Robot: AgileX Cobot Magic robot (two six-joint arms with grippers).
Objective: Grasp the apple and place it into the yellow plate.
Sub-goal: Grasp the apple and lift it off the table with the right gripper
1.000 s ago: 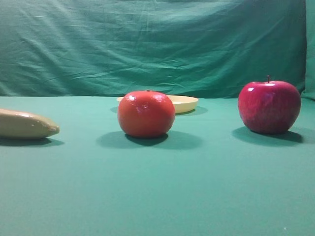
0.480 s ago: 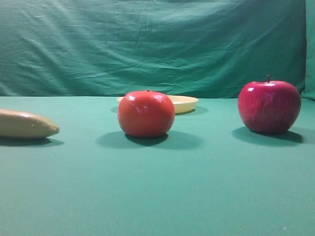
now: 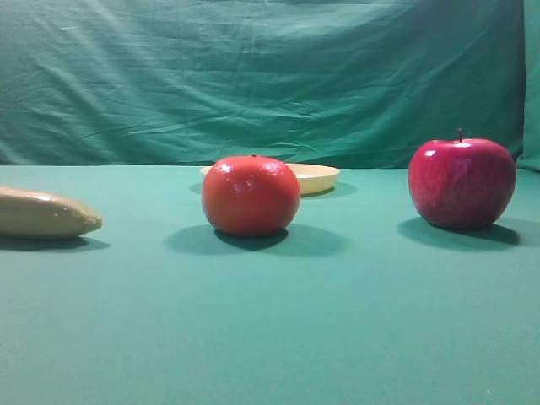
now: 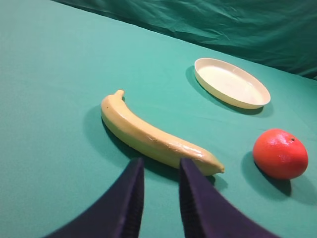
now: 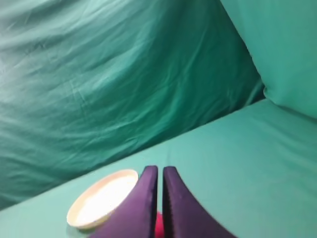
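From my seat the apple sits upright, stem up, on the green cloth toward the right edge of the desk in the high view, and it has not shifted at all over the last second: the high view matches the two earlier ones point for point, so nothing on the desk has been touched. That tells me the grasp has not begun. In the right wrist view I see only a sliver of red at the bottom edge, below the fingertips, which I take to be the apple sitting just under that arm. The right gripper has its two dark fingers nearly together, a thin slit between them, and holds nothing; I would need it to spread wide before coming down on the fruit. The yellow plate lies empty toward the back of the desk near the middle, half hidden behind the tomato, which stands well apart from the apple. Further left, near the left edge, lies the banana. The left gripper hangs above the banana's near end with a narrow gap between its fingers, empty. Neither arm shows in the high view.
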